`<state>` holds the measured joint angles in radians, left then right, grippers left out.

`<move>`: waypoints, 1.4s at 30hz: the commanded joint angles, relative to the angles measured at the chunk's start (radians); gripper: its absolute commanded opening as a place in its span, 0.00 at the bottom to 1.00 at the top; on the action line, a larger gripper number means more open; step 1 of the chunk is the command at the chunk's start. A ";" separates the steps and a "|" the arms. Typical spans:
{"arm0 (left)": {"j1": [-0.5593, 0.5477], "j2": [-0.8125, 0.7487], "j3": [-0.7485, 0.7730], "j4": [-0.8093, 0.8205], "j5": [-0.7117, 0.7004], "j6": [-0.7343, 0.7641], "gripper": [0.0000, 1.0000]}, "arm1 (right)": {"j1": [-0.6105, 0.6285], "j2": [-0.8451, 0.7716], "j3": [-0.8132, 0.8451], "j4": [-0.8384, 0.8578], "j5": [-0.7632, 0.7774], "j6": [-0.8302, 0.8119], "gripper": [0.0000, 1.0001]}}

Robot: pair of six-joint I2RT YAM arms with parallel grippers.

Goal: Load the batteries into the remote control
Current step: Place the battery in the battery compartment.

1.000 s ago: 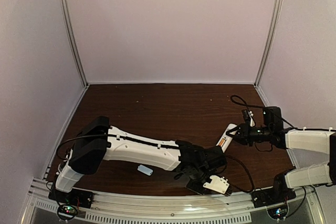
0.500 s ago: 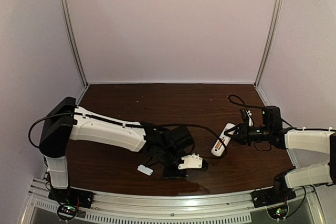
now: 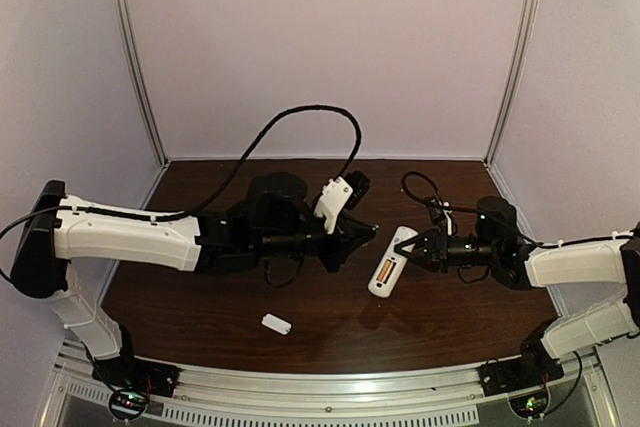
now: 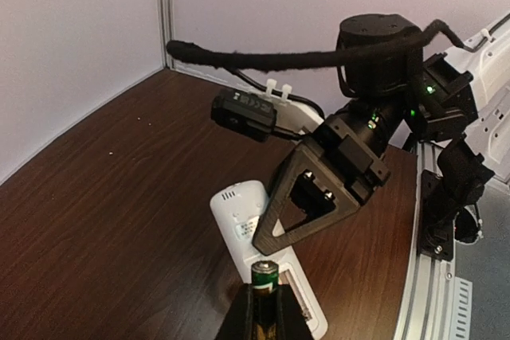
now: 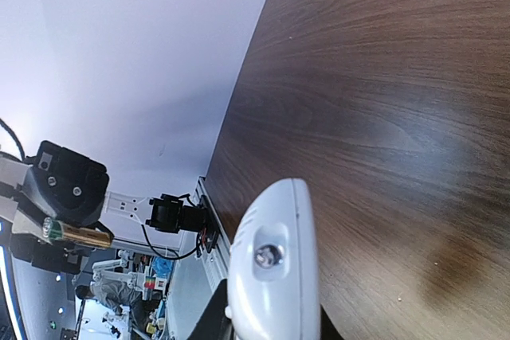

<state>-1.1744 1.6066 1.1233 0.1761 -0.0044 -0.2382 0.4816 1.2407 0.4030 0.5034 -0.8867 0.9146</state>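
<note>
Remote control (image 3: 388, 263): held above the table (image 3: 300, 197), right of centre, back face up, battery bay open. Long axis diagonal in top view: far-right end clamped, free end pointing near-left. An orange battery (image 3: 385, 273) is seen lying in the bay, parallel to the long axis. In right wrist view the remote (image 5: 275, 276) is seen end-on, w/ a small round insert in its end face.

Right gripper (image 3: 414, 247): jaws closed on the remote's far-right end; approx. level, reaching in from the right.

Left gripper (image 3: 364, 235): jaws closed on the golden-brass battery (image 4: 264, 273), whose green-banded tip is directed at the remote (image 4: 239, 220). The gripper is placed just left of the remote, not touching it.

Cover piece (image 3: 276, 324): small, white, lying flat on the table near the front edge, well apart from both grippers.
</note>
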 commanded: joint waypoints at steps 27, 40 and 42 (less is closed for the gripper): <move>-0.046 0.133 -0.077 0.314 -0.126 -0.139 0.00 | 0.111 0.090 0.050 0.360 0.059 0.211 0.00; -0.048 0.134 -0.093 0.261 -0.144 -0.134 0.00 | 0.111 0.080 0.049 0.370 0.055 0.225 0.00; -0.050 0.132 -0.098 0.255 -0.146 -0.134 0.00 | 0.111 0.079 0.050 0.372 0.055 0.224 0.00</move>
<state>-1.2175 1.7264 1.0473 0.4400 -0.1307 -0.3664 0.5854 1.3445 0.4469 0.8322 -0.8326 1.1328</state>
